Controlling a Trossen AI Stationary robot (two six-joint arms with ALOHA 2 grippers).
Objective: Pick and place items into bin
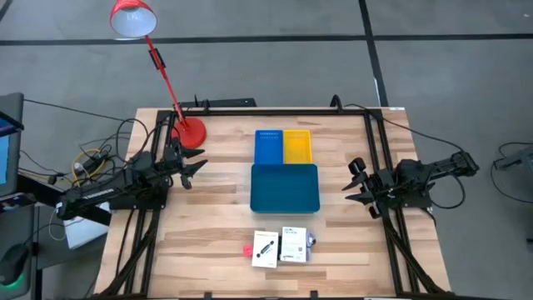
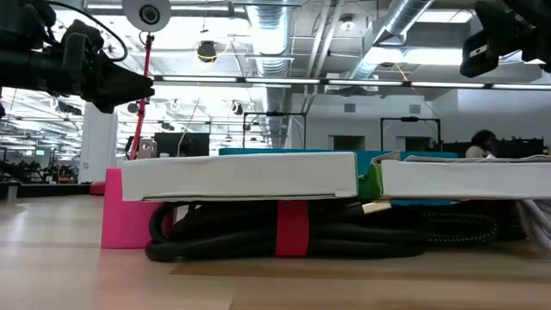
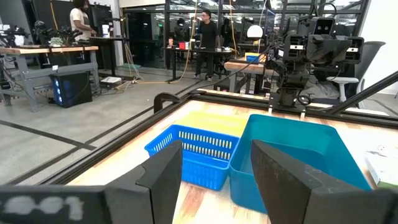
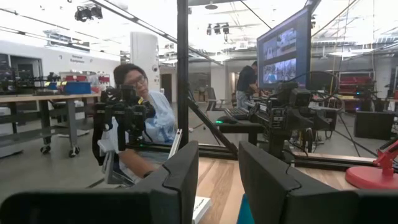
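Observation:
The large teal tray (image 1: 285, 187) sits mid-table, with the small blue tray (image 1: 268, 147) and the small yellow tray (image 1: 297, 147) against its far side. Two flat white packets (image 1: 265, 249) (image 1: 292, 245) lie near the table's near edge, a tiny pink-red block (image 1: 247, 250) to their left. In the low view the packets (image 2: 239, 176) (image 2: 465, 178) rest on a coiled black cable (image 2: 284, 231). My left gripper (image 1: 196, 165) hovers open, left of the trays. My right gripper (image 1: 354, 185) hovers open, right of the teal tray. The stick tool is not made out.
A red desk lamp (image 1: 190, 132) stands on the table's far left part, its head beyond the far edge. A black frame (image 1: 375, 133) runs along the table's sides. Bare wood lies between each gripper and the trays. People stand in the room beyond.

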